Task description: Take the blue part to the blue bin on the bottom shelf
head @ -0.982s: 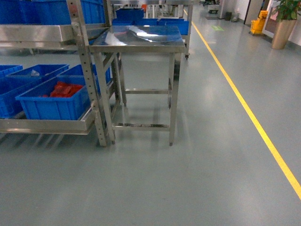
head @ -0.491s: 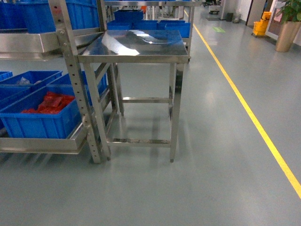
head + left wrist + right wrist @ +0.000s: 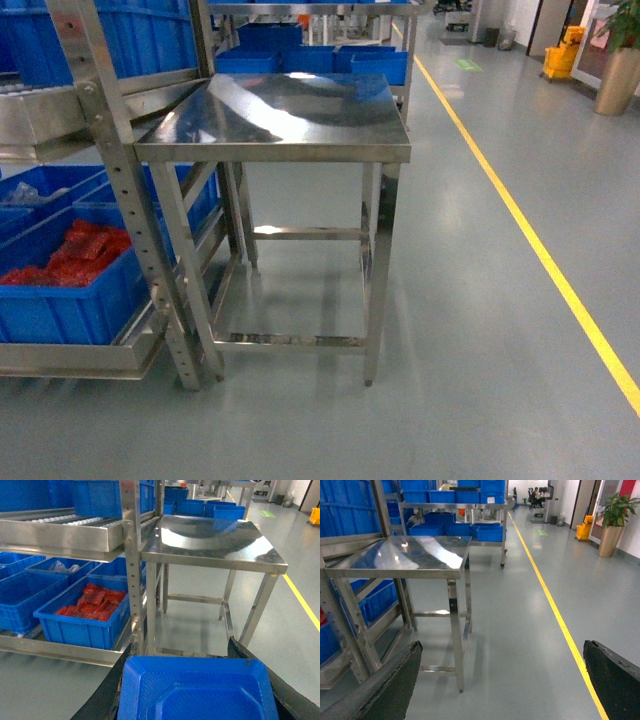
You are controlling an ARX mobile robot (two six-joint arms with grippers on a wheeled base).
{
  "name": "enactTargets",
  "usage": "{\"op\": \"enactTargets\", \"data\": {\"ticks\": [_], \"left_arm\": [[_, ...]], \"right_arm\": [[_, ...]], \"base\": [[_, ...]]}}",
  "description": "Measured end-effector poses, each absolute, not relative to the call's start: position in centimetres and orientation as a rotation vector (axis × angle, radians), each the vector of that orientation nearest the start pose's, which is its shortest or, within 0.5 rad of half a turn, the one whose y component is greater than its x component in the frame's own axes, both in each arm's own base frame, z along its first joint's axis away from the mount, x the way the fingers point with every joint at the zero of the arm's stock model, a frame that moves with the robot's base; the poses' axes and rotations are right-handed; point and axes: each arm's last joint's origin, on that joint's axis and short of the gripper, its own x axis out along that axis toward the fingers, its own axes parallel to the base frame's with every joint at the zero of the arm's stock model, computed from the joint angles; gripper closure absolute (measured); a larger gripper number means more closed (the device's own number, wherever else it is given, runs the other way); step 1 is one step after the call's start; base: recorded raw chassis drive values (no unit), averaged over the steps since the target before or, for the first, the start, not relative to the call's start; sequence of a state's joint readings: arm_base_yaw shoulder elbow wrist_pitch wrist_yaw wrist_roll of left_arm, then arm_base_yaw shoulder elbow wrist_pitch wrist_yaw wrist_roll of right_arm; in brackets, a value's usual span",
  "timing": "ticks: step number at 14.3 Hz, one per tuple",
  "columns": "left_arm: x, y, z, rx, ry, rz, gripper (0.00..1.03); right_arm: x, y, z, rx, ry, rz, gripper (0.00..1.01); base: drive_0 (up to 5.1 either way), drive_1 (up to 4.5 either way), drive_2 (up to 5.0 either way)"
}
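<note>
Left gripper (image 3: 197,680) grips unmarked blue part (image 3: 197,692).

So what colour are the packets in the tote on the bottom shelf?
Red packets in the tote; clearest in the left wrist view.

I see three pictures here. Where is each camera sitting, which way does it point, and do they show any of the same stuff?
Head: high on the robot, slanting down at the steel table and rack; no robot parts show.
Left wrist: on the left arm, facing the bottom shelf and its tote of red packets; the left pincer holds a blue part.
Right wrist: on the right arm, facing down the aisle along the yellow line; the open right pincer frames it.
All three share the steel table.
</note>
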State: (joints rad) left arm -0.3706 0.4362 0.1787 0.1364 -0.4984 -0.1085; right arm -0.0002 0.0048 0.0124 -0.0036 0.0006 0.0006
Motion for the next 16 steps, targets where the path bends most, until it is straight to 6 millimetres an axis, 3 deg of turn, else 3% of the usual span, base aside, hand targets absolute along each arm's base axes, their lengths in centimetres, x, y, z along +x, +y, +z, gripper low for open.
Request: {"op": "enactTargets", "data": {"ticks": [12, 16], "left_arm": [[12.18, -3.25, 19.94, -0.057, 0.103, 0.134, 0.59], [12.24, -3.27, 19.85, -0.053, 0.111, 0.133, 0.59]], "right_arm": [[9.72, 0.00, 16.75, 0.000, -0.009, 0.000, 0.03], [9.72, 0.00, 16.68, 0.000, -0.002, 0.000, 0.03]], "base": [[0.0, 4.28, -4.4], [0.0, 0.00, 0.0]]}}
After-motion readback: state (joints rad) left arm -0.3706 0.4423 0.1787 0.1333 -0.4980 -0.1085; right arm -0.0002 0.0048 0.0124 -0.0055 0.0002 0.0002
